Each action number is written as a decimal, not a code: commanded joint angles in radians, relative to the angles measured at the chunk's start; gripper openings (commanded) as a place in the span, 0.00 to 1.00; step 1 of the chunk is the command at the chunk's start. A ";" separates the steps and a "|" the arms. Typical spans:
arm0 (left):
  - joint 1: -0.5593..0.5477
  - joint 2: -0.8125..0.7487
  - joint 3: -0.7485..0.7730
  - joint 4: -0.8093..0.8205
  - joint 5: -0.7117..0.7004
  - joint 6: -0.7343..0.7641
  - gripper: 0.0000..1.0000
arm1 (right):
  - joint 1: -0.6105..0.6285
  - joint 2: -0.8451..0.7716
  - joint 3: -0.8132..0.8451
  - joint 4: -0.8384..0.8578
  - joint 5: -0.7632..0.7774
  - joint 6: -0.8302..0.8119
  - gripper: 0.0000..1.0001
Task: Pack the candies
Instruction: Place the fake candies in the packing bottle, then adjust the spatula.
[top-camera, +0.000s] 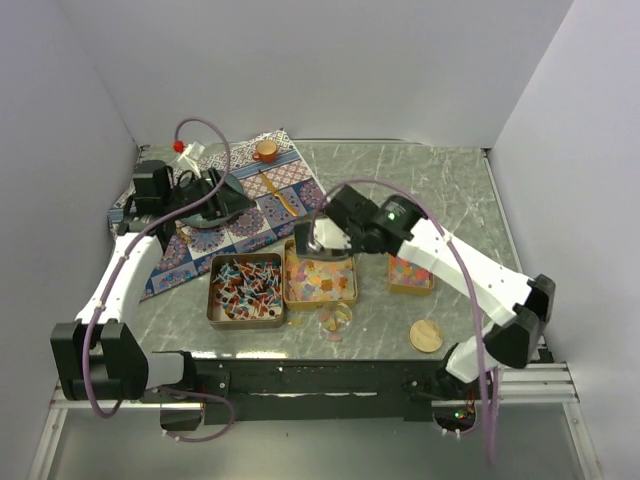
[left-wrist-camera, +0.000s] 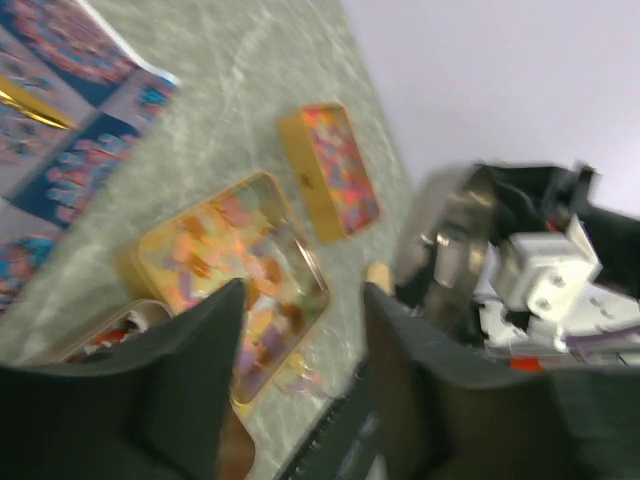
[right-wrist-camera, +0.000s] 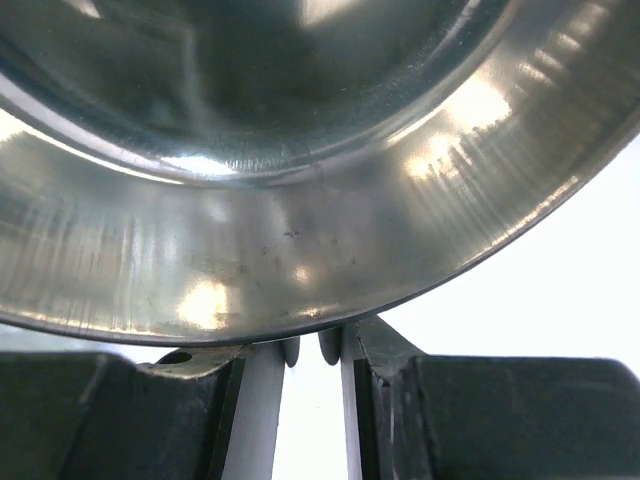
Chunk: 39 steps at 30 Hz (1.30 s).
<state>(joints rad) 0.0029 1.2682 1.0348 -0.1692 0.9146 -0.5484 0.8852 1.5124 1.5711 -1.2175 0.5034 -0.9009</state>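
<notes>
On my overhead view the candies (top-camera: 320, 280) sit in three gold tins in a row at the lower centre of the frame, on the grey marbled counter (top-camera: 440, 190). The left tin (top-camera: 212, 295) holds the red-white-black mix. The middle tin (top-camera: 287, 282), touching it, holds pale yellow-orange squares. The smaller right tin (top-camera: 410, 291), set a little apart, holds the bright pink-orange pieces.

My right end effector (top-camera: 318, 238) hangs over the upper left corner of the middle tin. It is clamped on a shiny metal vessel (right-wrist-camera: 300, 200), which fills the right wrist view, with the fingers (right-wrist-camera: 262, 400) pinching its lower edge.

My left end effector (left-wrist-camera: 300, 300) hovers at the left of the overhead frame, above the patterned cloth (top-camera: 260, 200). Its fingers stand apart with nothing between them. The left wrist picture is blurred, but through that gap I can see the pale squares, and the metal vessel shows at the right of that frame.

A cork disc (top-camera: 426, 335) lies near the bottom edge of the counter, below the right tin. A small clear round thing (top-camera: 335, 318) rests just below the middle tin; I cannot tell what it is.
</notes>
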 joint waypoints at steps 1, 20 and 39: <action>-0.037 0.048 0.087 0.065 0.168 -0.074 0.46 | -0.034 0.107 0.136 0.047 -0.143 0.108 0.00; -0.104 0.284 0.131 0.138 0.162 -0.154 0.01 | -0.066 0.263 0.546 0.081 -0.339 0.301 0.00; 0.184 -0.058 0.045 -0.585 -0.459 -0.013 0.01 | -0.106 0.175 0.360 0.225 -0.477 -0.042 0.00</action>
<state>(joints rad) 0.1669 1.1706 1.2110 -0.4328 0.6003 -0.6094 0.7742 1.7157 1.9625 -1.1206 0.0551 -0.8070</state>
